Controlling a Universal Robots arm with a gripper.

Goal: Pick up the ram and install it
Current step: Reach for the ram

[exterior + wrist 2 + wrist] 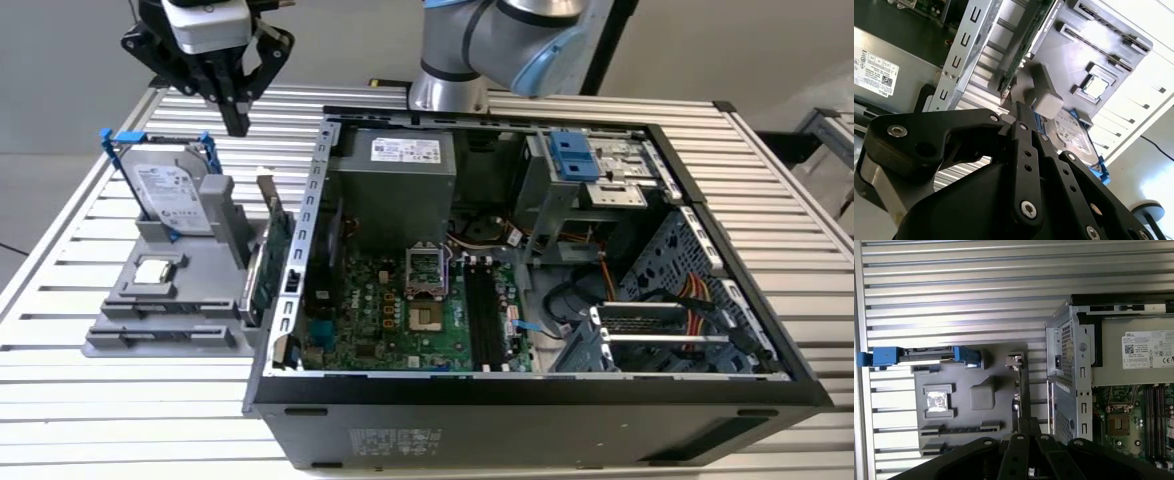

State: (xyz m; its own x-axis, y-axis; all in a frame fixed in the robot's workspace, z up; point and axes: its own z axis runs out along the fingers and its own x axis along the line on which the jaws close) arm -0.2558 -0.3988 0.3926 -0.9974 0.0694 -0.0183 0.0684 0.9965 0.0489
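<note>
In the exterior view the arm (494,40) reached over to the exterior view's left of the open case (534,395). Its hand (238,125) hung fingers-down above the far end of the grey holder (160,335), clear of everything below. The fingers were drawn together with nothing seen between them. The holder stood on the slatted tabletop (120,420) and carried one drive (174,195) in a blue frame, one chip (156,268) and one green card (271,265) on edge. The drive bore a printed label, and so did the power supply (394,185) inside the case. Black slots (483,310) ran along the motherboard (387,320). I could not tell where the ram lay.

In the second wrist view the hand (1021,106) had its two black fingers meeting at the tips, gripping nothing. Beyond them were the card (1026,47), the holder (1064,50), the chip (1095,87) and the drive (1074,135). A white label (874,72) sat on the power supply.

In the first wrist view the hand (1024,422) pointed down over the card (1024,390), which was seen edge-on between the holder (994,410) and the case (1069,390). Also in sight were the drive (924,355), the chip (937,401), the tabletop (954,290) and the labelled power supply (1134,350).
</note>
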